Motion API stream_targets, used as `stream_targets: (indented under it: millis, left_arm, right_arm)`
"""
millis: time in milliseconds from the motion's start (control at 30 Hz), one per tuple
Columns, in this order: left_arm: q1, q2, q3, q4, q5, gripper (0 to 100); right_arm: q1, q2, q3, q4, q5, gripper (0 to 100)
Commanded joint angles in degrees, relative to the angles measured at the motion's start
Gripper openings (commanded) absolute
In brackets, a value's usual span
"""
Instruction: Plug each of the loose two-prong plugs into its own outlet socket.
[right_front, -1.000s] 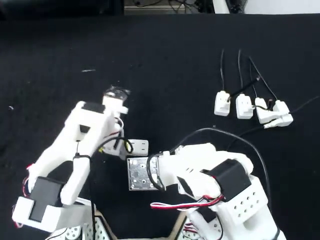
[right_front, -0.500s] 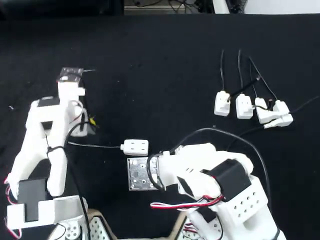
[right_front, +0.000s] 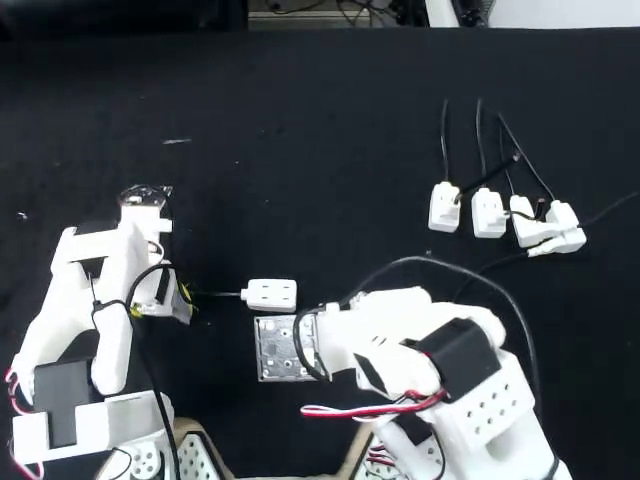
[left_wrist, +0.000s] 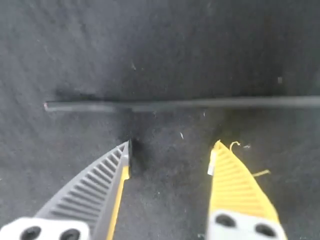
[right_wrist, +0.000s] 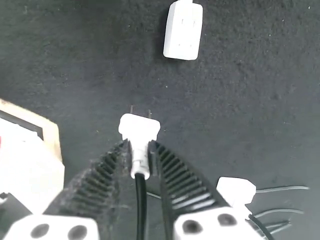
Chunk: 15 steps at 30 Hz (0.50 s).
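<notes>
From above, the outlet socket (right_front: 270, 293) lay on the black table (right_front: 300, 120). Its thin cord (right_front: 215, 294) ran away from it toward the left arm (right_front: 90, 290), and the right arm (right_front: 400, 345) crowded its other side.

At the left wrist, the left gripper (left_wrist: 170, 150) hung wide open and empty just short of that cord, near the free end away from the socket.

At the right wrist, the right gripper (right_wrist: 141, 150) was clamped on a two-prong plug (right_wrist: 139, 127). The prongs were aimed at the socket, with bare cloth between.

The push would likely go best if the left claw first pinned the cord so the socket could not slide. The right should keep the prongs square to the slots and drive straight.

Half a second before, the left arm had stretched farther up the table, leaving more of the cord uncovered. It had since drawn back over the cord. Socket and right arm had not moved.
</notes>
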Motion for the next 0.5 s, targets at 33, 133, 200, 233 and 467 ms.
stream_targets:
  millis: [33,133,200,233,467]
  left_arm:
    - [-0.48,-1.85,-1.01,1.05,-0.62,26]
    - [-2.15,-3.6,-5.41,2.02,-0.44,26]
    - [-2.59,-5.54,-7.52,1.58,-0.35,26]
    - [-2.59,-5.98,-8.22,0.79,-0.26,26]
    - [-2.42,-4.22,-5.23,-10.99,2.2,26]
  right_arm:
    - [0.97,-0.75,4.09,-2.73,0.09,1.0]
    - [0.97,-0.75,6.02,-3.78,0.09,1.0]
    - [0.97,-0.75,6.2,-3.78,0.09,1.0]
    - [0.97,-0.75,6.11,-3.78,0.09,1.0]
    - [0.88,-0.75,6.37,-3.78,0.09,1.0]
